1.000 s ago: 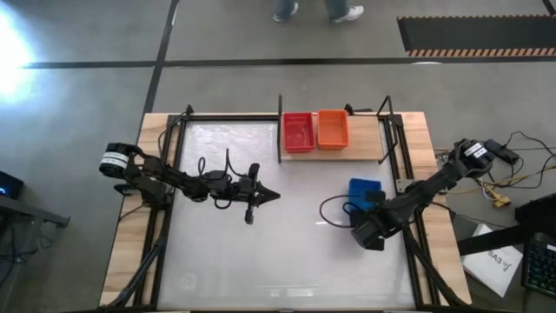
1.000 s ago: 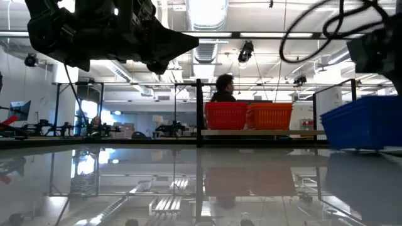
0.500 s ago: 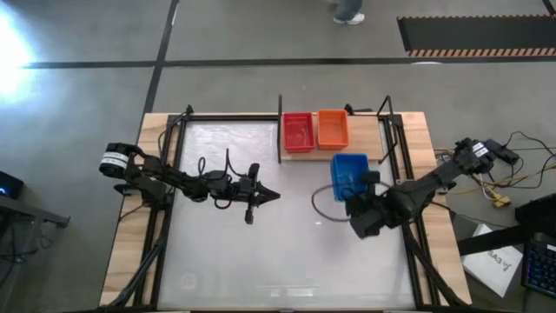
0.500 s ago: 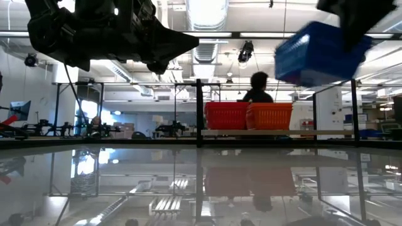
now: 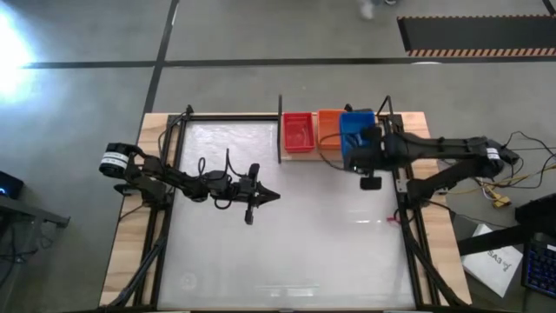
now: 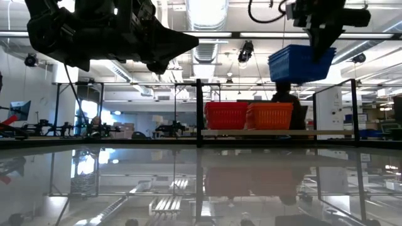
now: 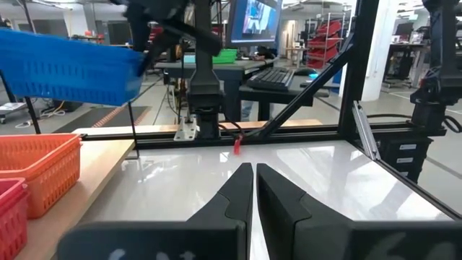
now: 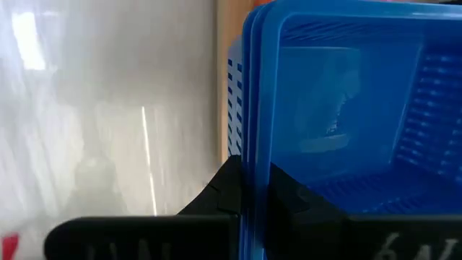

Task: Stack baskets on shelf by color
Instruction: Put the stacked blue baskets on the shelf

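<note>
this is a robotics lab or workshop in a large open industrial hall, with a polished grey concrete floor [image 5: 261,35] marked by dark lines and a black mat with hazard striping [image 5: 473,35] at the far right. beyond the white table [image 6: 201,182], exposed ceiling ducts [image 6: 207,19], strip lighting and black metal frames [image 6: 63,113] show. other benches far off carry a monitor [image 7: 253,22], a keyboard [image 7: 278,76] and other robot arms [image 6: 53,127].

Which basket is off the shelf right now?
The blue basket: the right gripper holds it in the air above the shelf, while the red basket and orange basket sit on it.
</note>
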Controlling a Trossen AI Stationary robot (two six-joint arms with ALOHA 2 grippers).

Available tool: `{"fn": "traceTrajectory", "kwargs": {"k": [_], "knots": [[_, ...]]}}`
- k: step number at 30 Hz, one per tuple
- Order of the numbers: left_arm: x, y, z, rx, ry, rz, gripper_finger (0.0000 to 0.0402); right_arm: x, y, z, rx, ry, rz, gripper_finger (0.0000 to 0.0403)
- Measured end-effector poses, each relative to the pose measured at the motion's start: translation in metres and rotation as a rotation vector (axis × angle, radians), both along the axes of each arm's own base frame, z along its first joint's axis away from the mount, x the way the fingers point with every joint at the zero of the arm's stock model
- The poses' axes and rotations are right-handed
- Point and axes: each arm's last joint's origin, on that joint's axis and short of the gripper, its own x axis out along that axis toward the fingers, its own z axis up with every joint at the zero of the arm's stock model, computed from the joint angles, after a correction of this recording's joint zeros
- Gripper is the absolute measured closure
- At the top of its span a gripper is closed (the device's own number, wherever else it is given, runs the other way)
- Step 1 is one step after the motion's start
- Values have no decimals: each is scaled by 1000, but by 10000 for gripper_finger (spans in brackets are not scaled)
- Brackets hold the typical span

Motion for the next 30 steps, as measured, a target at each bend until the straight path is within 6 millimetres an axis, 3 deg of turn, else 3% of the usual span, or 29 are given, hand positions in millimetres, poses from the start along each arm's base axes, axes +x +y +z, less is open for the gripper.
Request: {"fn": "traceTrajectory", "kwargs": {"k": [5, 14, 30], "knots": [[0, 0, 0, 0, 0, -1, 398, -8, -25, -2, 41, 28, 5, 390], [0, 0, 0, 0, 1, -1, 398, -28, -58, -23, 84, 57, -22, 390], [0, 0, 0, 0, 1, -1, 398, -54, -99, -63, 143, 16, -78, 390]]}}
